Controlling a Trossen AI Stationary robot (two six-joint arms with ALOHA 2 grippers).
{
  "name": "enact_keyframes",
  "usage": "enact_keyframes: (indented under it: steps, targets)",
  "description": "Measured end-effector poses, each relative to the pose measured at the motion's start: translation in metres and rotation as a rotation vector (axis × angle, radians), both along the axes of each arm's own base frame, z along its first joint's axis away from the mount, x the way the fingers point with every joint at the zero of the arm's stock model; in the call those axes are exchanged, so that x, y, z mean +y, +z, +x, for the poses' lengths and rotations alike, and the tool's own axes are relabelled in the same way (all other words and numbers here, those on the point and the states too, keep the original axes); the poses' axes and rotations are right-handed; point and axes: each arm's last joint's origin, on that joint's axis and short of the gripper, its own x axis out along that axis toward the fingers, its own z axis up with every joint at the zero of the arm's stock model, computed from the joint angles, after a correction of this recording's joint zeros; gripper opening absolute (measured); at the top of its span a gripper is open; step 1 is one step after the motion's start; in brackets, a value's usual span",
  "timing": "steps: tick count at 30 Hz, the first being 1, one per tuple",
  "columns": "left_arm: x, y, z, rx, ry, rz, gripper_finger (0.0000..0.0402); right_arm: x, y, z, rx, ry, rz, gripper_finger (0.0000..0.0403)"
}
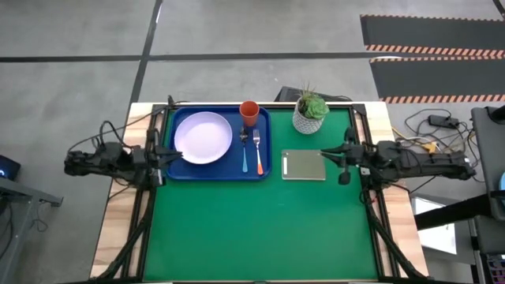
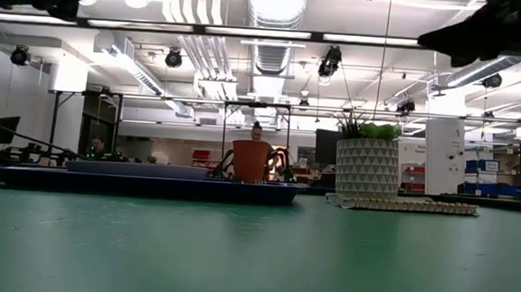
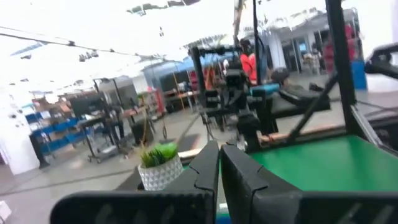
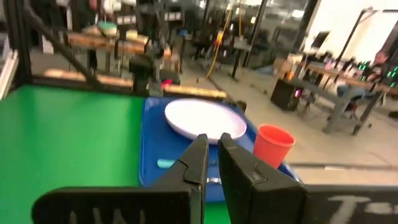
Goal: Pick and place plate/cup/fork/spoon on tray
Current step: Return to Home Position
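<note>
The green-topped counter [image 1: 260,229] carries a large blue rectangular plastic tray with a raised rim [image 1: 177,172] at its far left part, and every loose piece of the task already lies inside that tray. The wide, round, pale lavender-white plate [image 1: 203,137] fills the tray's left half. To its right, in the far right corner of the tray, stands the small orange-red cup [image 1: 249,112]. Nearer than the cup, the slim spoon with the light blue handle [image 1: 244,151] and the slim fork with the orange handle [image 1: 257,152] lie side by side, the spoon closer to the plate, both long axes running from far to near with the heads toward the cup.

Off the tray to the right sit a grey-green square pad [image 1: 304,165] and, beyond it, a white patterned pot with a green plant [image 1: 310,112].

The left tool [image 1: 175,152] hangs just over the tray's left rim beside the plate, fingers together and holding nothing. The right tool [image 1: 330,155] sits at the pad's right edge, also pressed together and empty, well apart from the tray.

Judging by this layout, the placing looks complete; should anything need a nudge, the left arm is plainly the nearer one, with the plate directly ahead of its tool.
</note>
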Motion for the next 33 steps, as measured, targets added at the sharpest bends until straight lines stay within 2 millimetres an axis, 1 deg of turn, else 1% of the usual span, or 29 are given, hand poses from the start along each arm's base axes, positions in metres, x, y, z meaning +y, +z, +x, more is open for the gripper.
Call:
enact_keyframes:
  steps: [1,3,5,8,10,12,15,17,21,25,29,33]
  targets:
    - [0.0,0.0,-0.001,-0.025,0.001,-0.004,0.0,0.0,-0.003,-0.002,-0.01,0.0,-0.002,0.0027]
    - [-0.001,-0.01,0.004,0.009,0.002,0.002,0.0,0.0,-0.008,-0.007,-0.028,0.0,-0.009,0.0027]
    - [-0.001,-0.008,0.005,-0.006,-0.002,-0.005,0.0,0.0,-0.012,-0.012,-0.045,0.0,-0.019,0.0027]
    - [-0.002,-0.014,0.01,0.021,-0.007,-0.049,0.0,0.0,-0.019,-0.018,-0.049,0.0,-0.037,0.0027]
    - [-0.002,-0.024,0.013,0.046,-0.019,-0.087,0.0,0.0,-0.022,-0.021,-0.05,0.003,-0.056,0.0027]
    - [-0.003,-0.032,0.016,0.034,-0.033,-0.096,0.0,0.0,-0.026,-0.021,-0.013,0.011,-0.076,0.0027]
    - [-0.005,-0.052,0.023,0.025,-0.044,-0.093,0.0,0.002,-0.028,-0.017,0.011,0.069,-0.105,0.0027]
    - [-0.005,-0.066,0.027,0.0,-0.043,-0.097,0.0,0.003,-0.033,-0.015,0.012,0.114,-0.111,0.0027]
    - [-0.005,-0.068,0.028,0.005,-0.051,-0.175,0.0,0.005,-0.049,-0.011,-0.001,0.158,-0.115,0.0027]
    - [-0.005,-0.069,0.03,0.015,-0.038,-0.157,0.0,0.005,-0.071,-0.003,-0.054,0.157,-0.113,0.0027]
    - [-0.005,-0.073,0.032,0.074,-0.012,-0.07,0.0,0.005,-0.071,-0.003,-0.042,0.163,-0.11,0.0027]
    - [-0.005,-0.076,0.034,0.104,-0.005,-0.061,0.0,0.005,-0.073,-0.002,-0.029,0.156,-0.083,0.0027]
